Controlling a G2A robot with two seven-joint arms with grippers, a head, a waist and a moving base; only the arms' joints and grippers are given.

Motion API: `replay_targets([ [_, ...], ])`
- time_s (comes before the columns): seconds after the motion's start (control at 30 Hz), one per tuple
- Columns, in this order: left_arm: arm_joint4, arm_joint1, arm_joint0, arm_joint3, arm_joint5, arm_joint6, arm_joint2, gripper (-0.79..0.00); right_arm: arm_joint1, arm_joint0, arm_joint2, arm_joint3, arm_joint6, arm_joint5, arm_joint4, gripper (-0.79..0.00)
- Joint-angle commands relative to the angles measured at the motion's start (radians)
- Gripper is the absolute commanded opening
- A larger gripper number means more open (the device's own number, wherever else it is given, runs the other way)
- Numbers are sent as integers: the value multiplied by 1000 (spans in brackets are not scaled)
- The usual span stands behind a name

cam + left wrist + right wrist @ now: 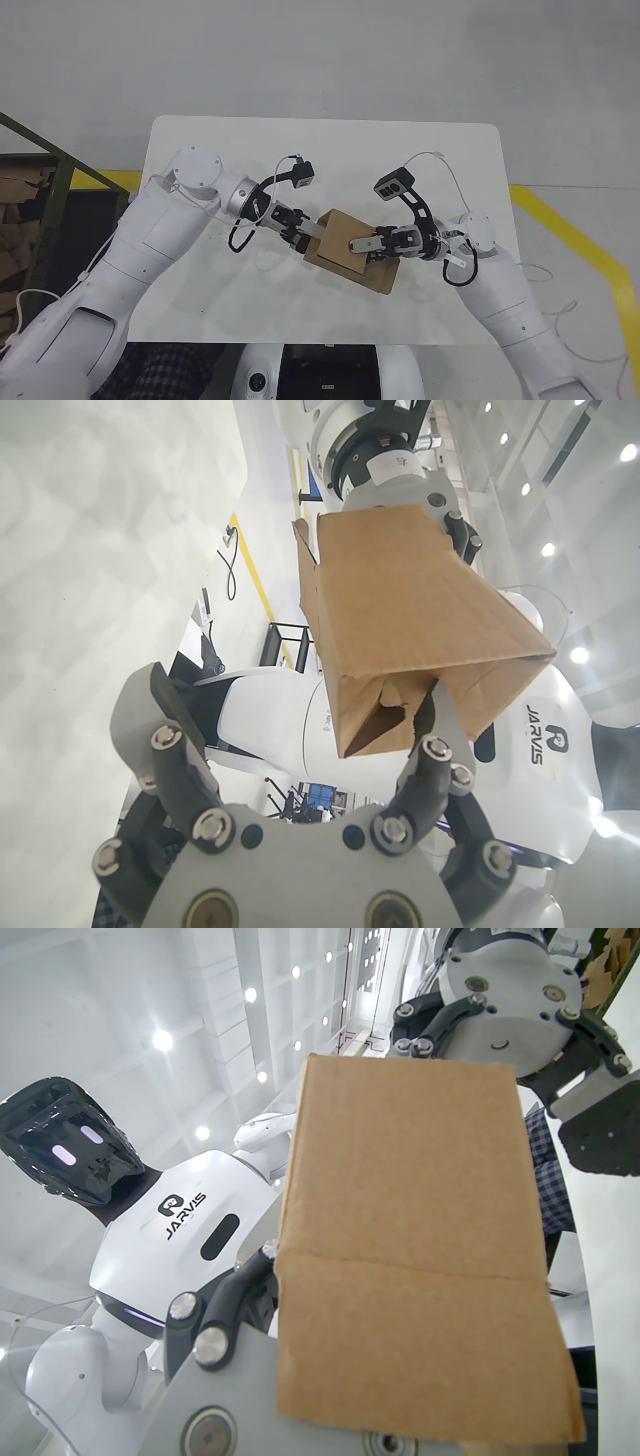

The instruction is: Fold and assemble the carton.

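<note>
The carton [350, 252] is sitting slantwise over the near-middle of the white table [420, 150], between both arms. I'm seeing the right gripper [362, 243] clamping its far end (a dark finger is lying along the outside wall). The left gripper [300, 692] is spreading wide. One finger [442, 720] is poking into the carton's open end and touching the inner wall, and the other finger [165, 700] is standing well apart, touching nothing.

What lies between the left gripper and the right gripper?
The carton, as the top view shows: the left gripper is at its one end, the right gripper reaches over it from the other side.
</note>
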Motion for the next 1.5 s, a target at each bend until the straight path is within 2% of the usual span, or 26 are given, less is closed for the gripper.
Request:
replay_targets([
  [0.0, 1, 0, 0, -3, 2, 0, 3, 0, -1, 0, 0, 1, 2, 2, 0, -785],
  [0.5, 3, -4, -8, -3, -4, 6, 12, 0, -5, -2, 8, 2, 5, 5, 1, -785],
  [0.67, -9, 6, 1, 16, -22, 34, -36, 0, -2, -9, 23, 3, 12, 12, -2, -785],
  [0.83, 6, 22, 26, -6, -45, 80, -97, 0, 3, -15, 35, -1, 31, 31, -25, -785],
  [1.17, 46, 37, 104, -99, -166, 223, -176, 0, 42, 16, -54, -35, 44, 44, -82, -785],
  [1.47, 107, 47, 170, -159, -338, 362, -251, 0, 76, 82, -116, 29, 44, 44, -55, -785],
])
